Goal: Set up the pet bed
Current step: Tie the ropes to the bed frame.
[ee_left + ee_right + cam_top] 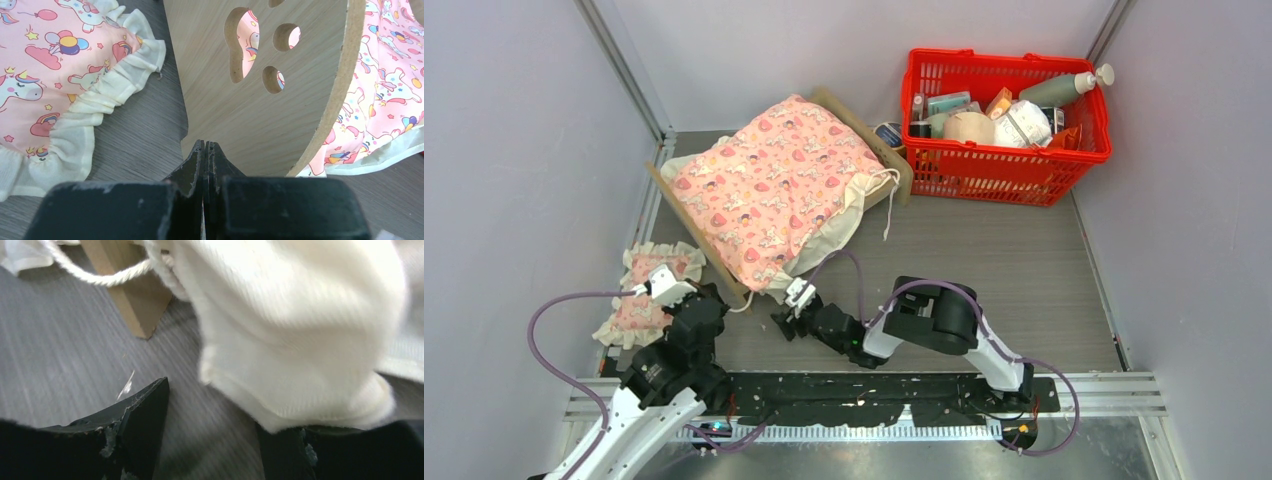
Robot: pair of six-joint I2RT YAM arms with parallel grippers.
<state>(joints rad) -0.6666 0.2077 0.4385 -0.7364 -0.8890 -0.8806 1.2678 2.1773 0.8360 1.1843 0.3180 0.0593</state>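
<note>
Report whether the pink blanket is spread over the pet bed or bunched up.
Spread: the pink blanket covers almost the whole pet bed, its cream frill hanging off one edge.

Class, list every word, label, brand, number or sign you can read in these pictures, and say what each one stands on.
No text can be read in any view.
On the packets and bottles in the red basket: labels show, but they are too small and blurred to read.
On the blanket and pillow: only unicorn and balloon pictures, no words.
On the headboard: a paw-print cutout, no lettering.
</note>
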